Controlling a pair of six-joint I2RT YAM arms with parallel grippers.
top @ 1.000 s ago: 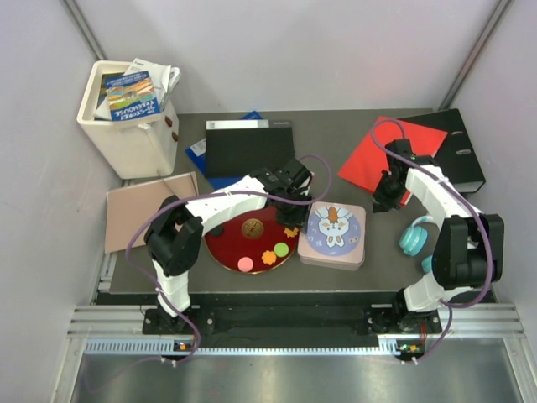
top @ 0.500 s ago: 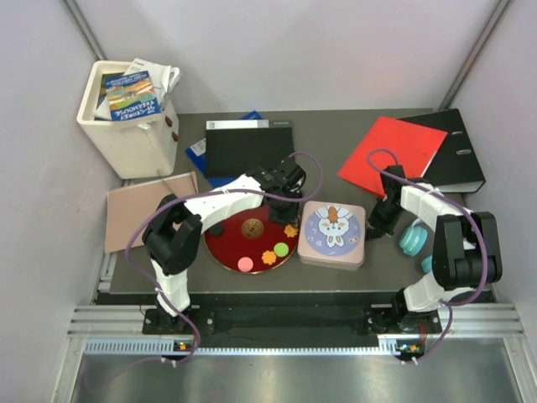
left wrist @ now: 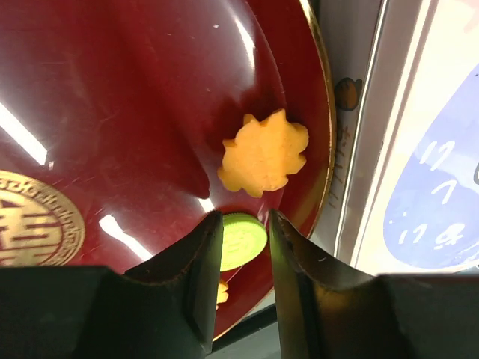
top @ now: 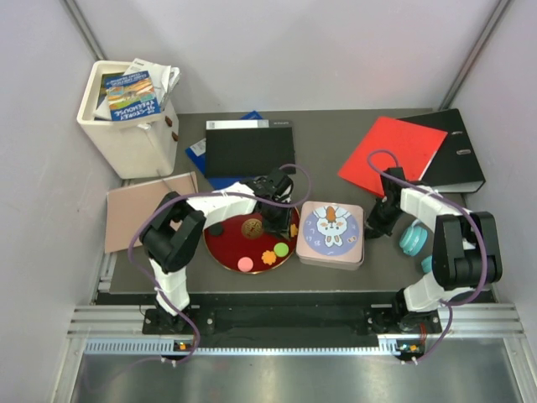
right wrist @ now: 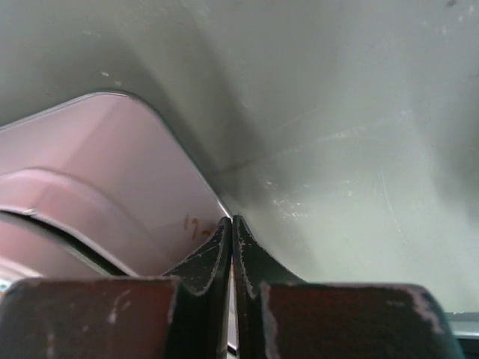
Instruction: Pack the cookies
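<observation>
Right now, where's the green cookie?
Top view: green cookie on the red plate's near-right edge, between an orange flower cookie and the pink tin; left gripper open over it.

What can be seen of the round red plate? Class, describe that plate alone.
The plate is round, glossy dark red like lacquer, with a gold rim and gold emblem. It lies flat on the table, left of the pink tin, carrying pink, green and orange cookies. The left claw hangs open above it.

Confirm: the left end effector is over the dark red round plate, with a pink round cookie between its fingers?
No: in the left wrist view, the round cookie between the fingers of the left end effector is green, not pink. Otherwise right.
</observation>
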